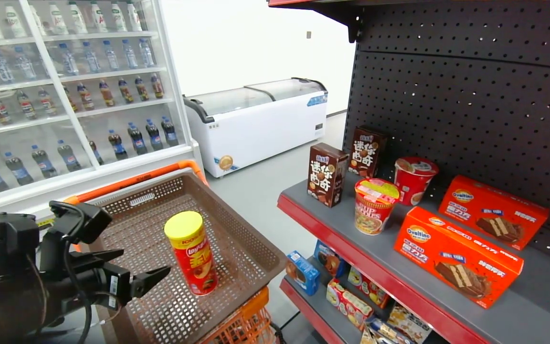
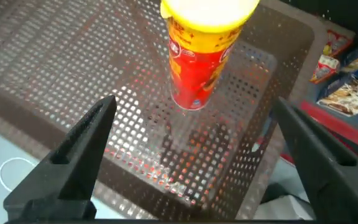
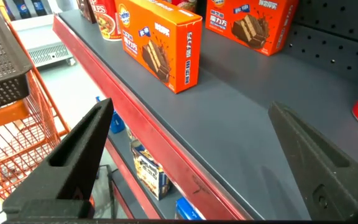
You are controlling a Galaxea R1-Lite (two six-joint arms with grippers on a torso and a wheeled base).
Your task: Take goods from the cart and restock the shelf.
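Note:
A red chips can (image 1: 191, 253) with a yellow lid stands upright in the brown perforated basket (image 1: 251, 248) on top of the orange cart (image 1: 136, 179). My left gripper (image 1: 143, 263) hangs open just to the left of the can, apart from it. In the left wrist view the can (image 2: 201, 59) stands beyond the open left gripper (image 2: 192, 107), over the basket floor (image 2: 55, 56). My right gripper (image 3: 191, 109) is open and holds nothing, above a bare stretch of the grey shelf (image 3: 241, 130), near an orange box (image 3: 163, 43).
The grey shelf (image 1: 351, 239) with a red front edge carries two brown boxes (image 1: 326, 174), two noodle cups (image 1: 374, 205) and two orange boxes (image 1: 456, 255). Lower shelves hold snack packs (image 1: 346, 298). A drinks fridge (image 1: 65, 95) and a chest freezer (image 1: 256, 124) stand behind.

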